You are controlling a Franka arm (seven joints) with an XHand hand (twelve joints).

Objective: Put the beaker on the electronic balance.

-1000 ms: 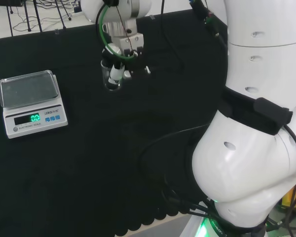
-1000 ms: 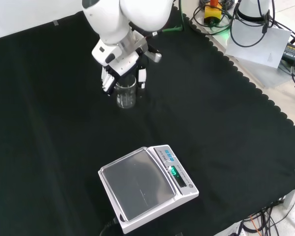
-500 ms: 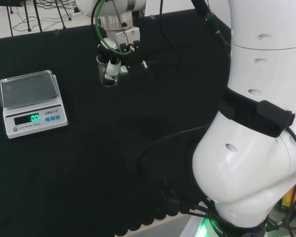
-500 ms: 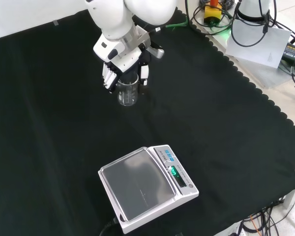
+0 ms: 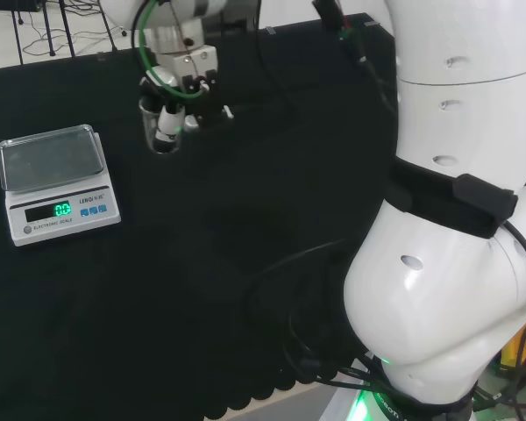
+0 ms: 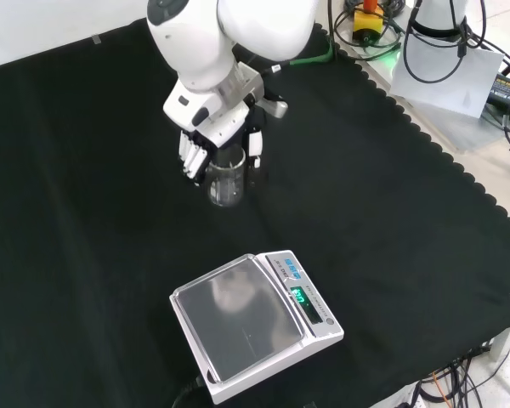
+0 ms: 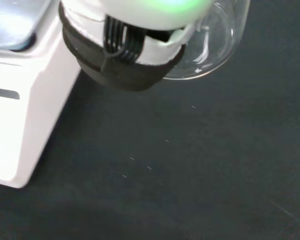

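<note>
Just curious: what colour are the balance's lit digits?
Green, clearest in the head view on the balance.

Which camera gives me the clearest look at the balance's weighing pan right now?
The front view: the whole pan of the balance lies bare, with the robot hand and beaker short of it. The head view shows the pan smaller, at its left. The wrist view catches one blurred corner.

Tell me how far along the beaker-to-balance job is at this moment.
Done: the hand has its fingers curled round the beaker and seems to hold it above the black cloth. In hand: the carry, with the beaker short of the balance in both the front and head views. Left: bring it over the bare weighing pan, set it down, and let go.
</note>
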